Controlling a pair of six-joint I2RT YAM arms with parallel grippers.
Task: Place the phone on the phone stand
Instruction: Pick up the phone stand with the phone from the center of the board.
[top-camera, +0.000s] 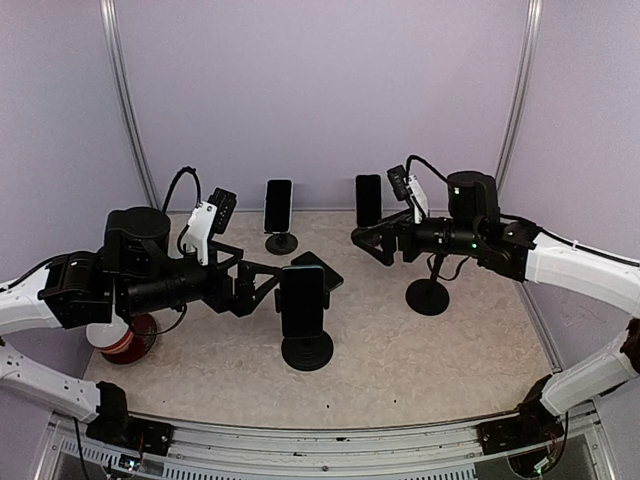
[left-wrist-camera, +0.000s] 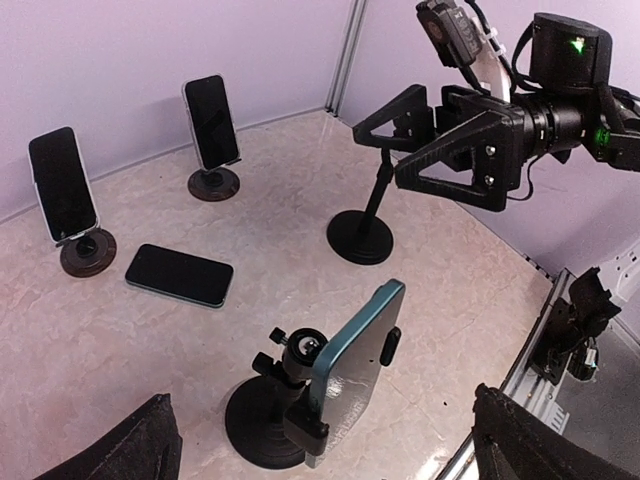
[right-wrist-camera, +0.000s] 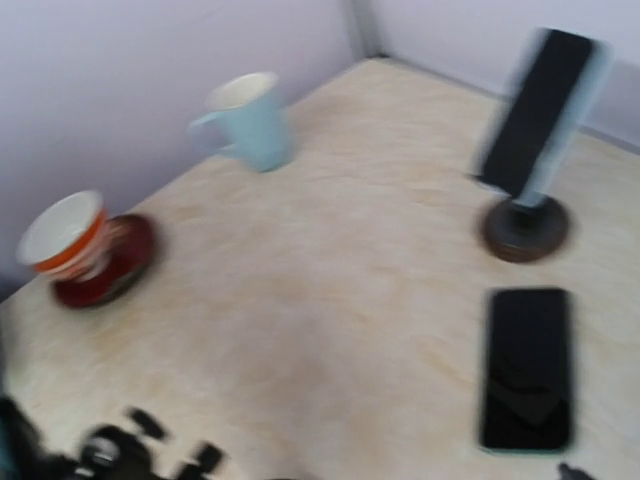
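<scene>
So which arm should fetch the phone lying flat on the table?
Right, probably: the right gripper, open, hangs near the flat phone and the empty stand; a mounted phone stands close to the left gripper.

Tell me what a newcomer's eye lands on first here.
Two black arms reach in from the sides, the left gripper and the right gripper both open and empty. A front phone stands upright mid-table, and a back left phone and a back right phone stand upright near the wall. A flat phone lies on the table, and a fourth stand shows no phone.
</scene>
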